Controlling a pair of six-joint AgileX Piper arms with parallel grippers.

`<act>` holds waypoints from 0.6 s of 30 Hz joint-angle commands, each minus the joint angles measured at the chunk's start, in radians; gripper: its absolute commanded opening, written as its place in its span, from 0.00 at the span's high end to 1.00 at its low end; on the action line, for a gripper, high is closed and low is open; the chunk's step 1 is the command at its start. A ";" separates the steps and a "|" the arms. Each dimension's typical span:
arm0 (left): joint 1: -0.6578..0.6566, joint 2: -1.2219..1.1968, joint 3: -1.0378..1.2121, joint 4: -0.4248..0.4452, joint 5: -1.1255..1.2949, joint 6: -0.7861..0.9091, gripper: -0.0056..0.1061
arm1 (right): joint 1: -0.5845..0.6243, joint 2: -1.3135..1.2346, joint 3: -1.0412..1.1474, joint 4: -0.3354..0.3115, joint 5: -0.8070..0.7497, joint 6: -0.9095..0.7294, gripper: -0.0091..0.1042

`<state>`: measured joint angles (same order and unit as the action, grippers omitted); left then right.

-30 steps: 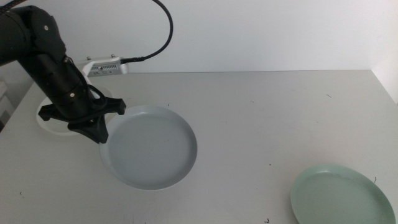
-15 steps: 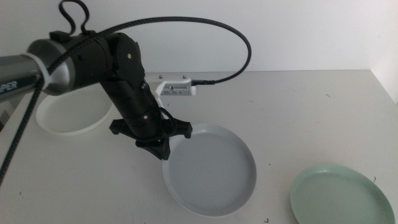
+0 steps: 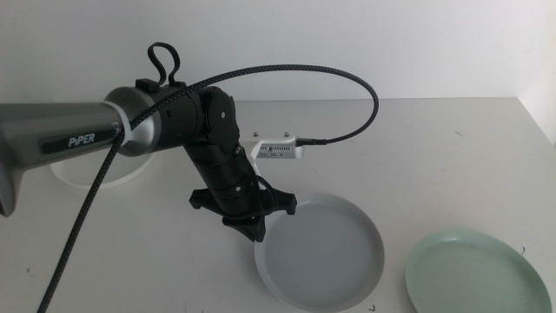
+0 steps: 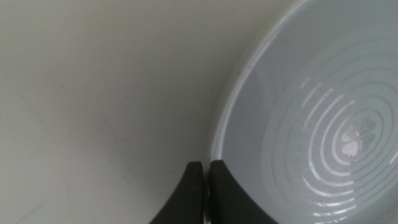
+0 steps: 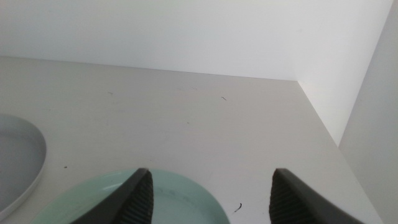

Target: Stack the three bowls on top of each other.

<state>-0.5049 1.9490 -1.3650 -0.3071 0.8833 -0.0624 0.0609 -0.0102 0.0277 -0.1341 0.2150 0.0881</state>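
Observation:
My left gripper [image 3: 253, 228] is shut on the near-left rim of the pale grey-blue bowl [image 3: 320, 250], at the front middle of the table. In the left wrist view the jaws [image 4: 205, 165] are pinched together on that rim, with the bowl's ringed inside [image 4: 323, 124] beside them. The mint green bowl [image 3: 476, 274] lies at the front right, a small gap away from the grey-blue one. The white bowl [image 3: 78, 181] sits at the far left, largely hidden behind the left arm. My right gripper [image 5: 210, 175] stands part open, raised and level, short of the mint green bowl [image 5: 174, 199], out of the middle view.
The left arm's black cable [image 3: 347, 83] loops high over the table's middle. A wall [image 5: 367, 93] closes the table's right side. The grey-blue bowl's edge [image 5: 18, 155] shows in the right wrist view.
The left gripper has carried the grey-blue bowl rightward and toward the front, from beside the white bowl to close by the mint green bowl. The white and green bowls have not moved.

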 commanded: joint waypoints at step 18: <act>0.001 -0.049 -0.030 0.014 -0.037 0.018 0.24 | -0.008 -0.027 -0.006 -0.017 -0.079 -0.004 0.50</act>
<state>-0.5049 1.9621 -1.3650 -0.2892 0.8563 -0.0463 0.0609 -0.0102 0.0277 -0.1341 0.2150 0.0881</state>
